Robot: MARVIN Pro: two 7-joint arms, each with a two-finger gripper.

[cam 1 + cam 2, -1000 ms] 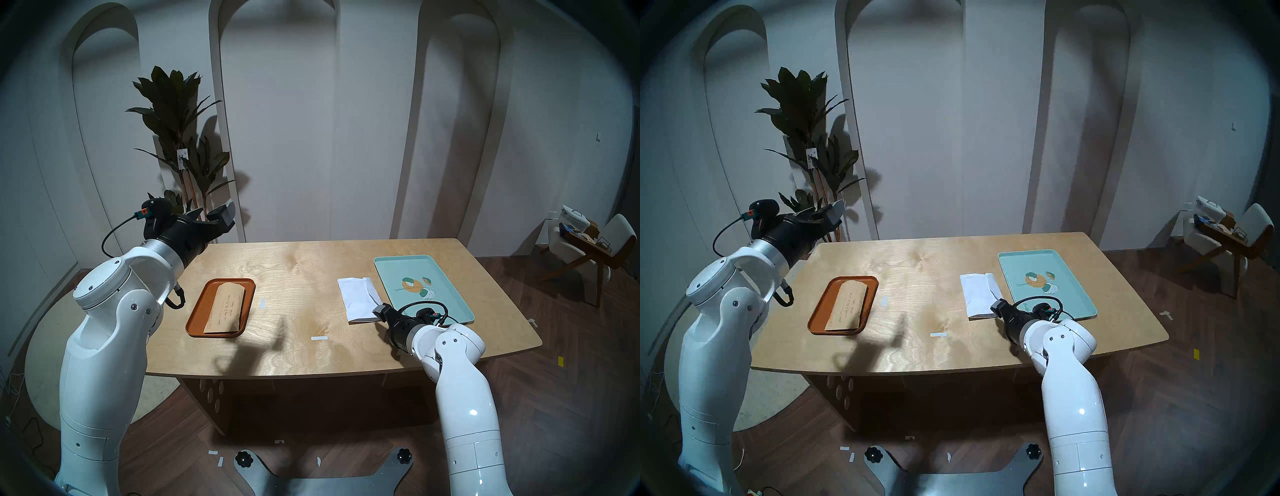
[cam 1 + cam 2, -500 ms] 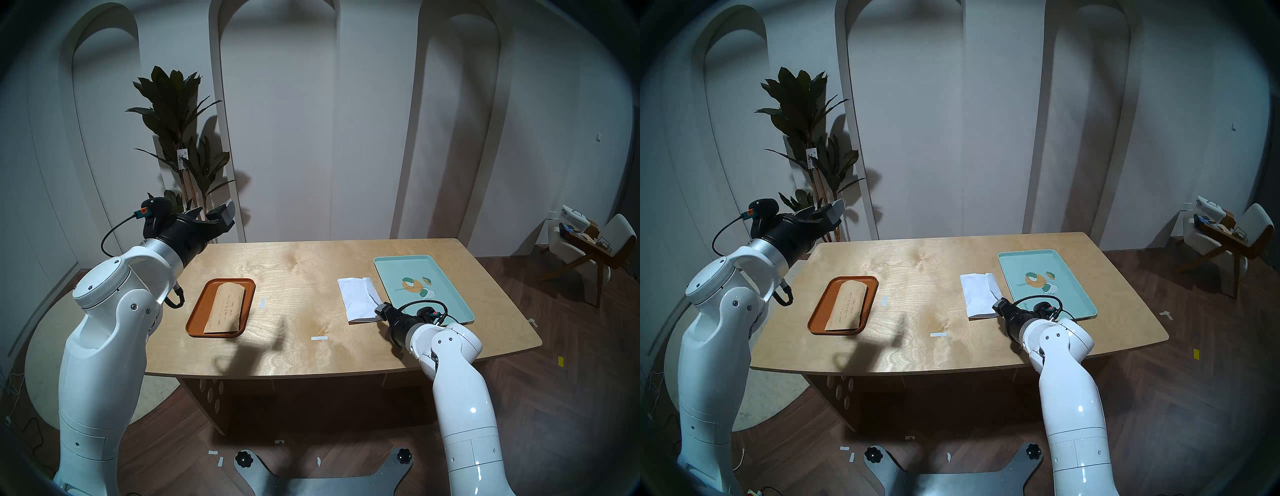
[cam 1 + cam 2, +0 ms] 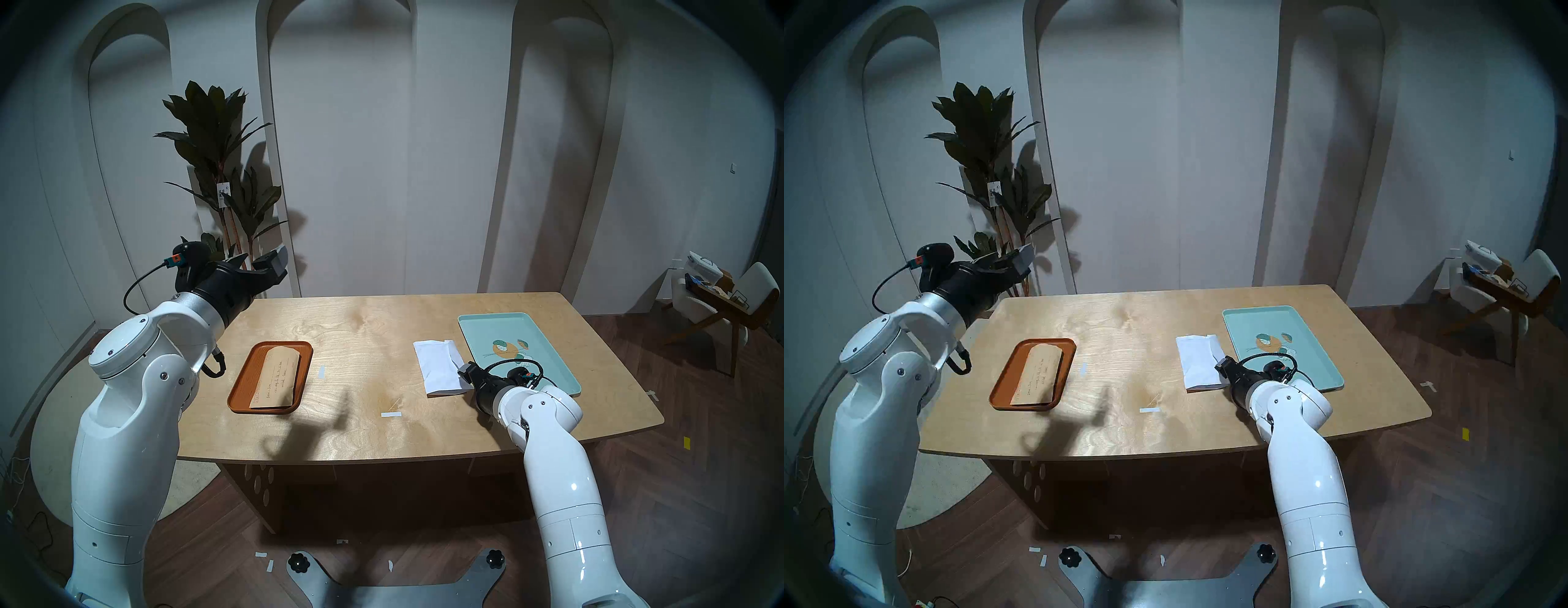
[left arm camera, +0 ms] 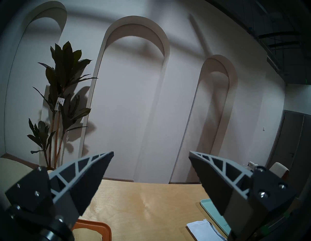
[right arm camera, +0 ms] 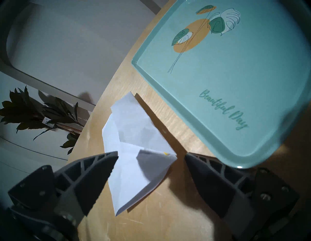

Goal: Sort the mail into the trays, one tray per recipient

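The right gripper [image 5: 151, 155] hangs low over the near end of the plain white paper envelope [image 3: 441, 367], its jaws spread wide and holding nothing; one fingertip [image 5: 107, 161] overlaps the paper's left edge in the right wrist view, the other stands clear to the right. The envelope lies flat on the pale wooden surface [image 3: 365, 339], just left of the large mint-green tray with a leaf-and-orange-circle print [image 3: 547, 339] and not touching it. Its long axis runs near to far, slightly slanted, and the pointed flap [image 5: 149, 159] faces up at the near end, partly lifted.

The risks, as I judge them: thin paper lying flat gives the jaws little to bite, so closing could slide or crumple it without lifting it. Catching only the loose flap could let the envelope swing or tear open. A push to the right could drive it under or against the tray's rim.

The long tan kraft envelope with dark handwriting [image 3: 275, 378] already lies in the smaller orange-brown tray [image 3: 242, 390] at the left, its long axis also near to far, its near end just inside the rim. The left gripper [image 4: 151, 154] is raised high at the table's left side, wide open and empty.
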